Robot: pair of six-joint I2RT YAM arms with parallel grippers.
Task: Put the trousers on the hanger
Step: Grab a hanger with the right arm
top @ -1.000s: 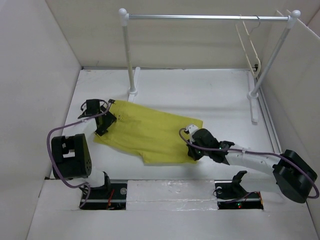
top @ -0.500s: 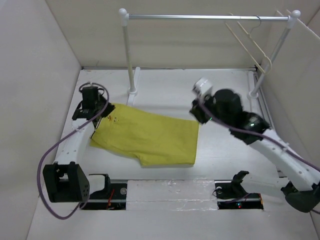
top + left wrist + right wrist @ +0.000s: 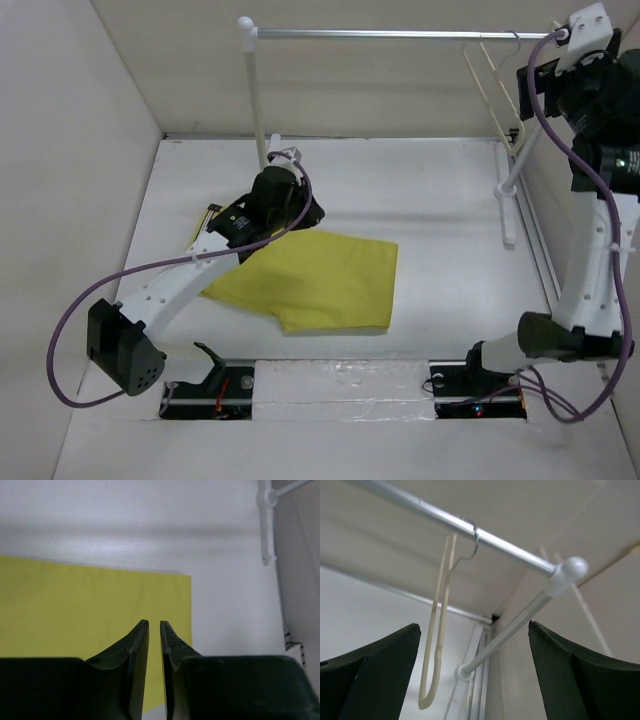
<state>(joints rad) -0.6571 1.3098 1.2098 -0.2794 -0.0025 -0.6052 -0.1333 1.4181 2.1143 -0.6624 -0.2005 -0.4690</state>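
Your left hand [image 3: 154, 623] is pretty much pinched together, holding nothing, over the trousers [image 3: 75, 600]; your right hand [image 3: 472, 630] gapes wide by the hanger [image 3: 440, 600].

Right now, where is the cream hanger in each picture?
Top external: the hanger, upper right, hooked on the silver rail.
Left wrist: not in it.
Right wrist: left of centre, hanging under the rail.
Shared landmark: the silver rail.
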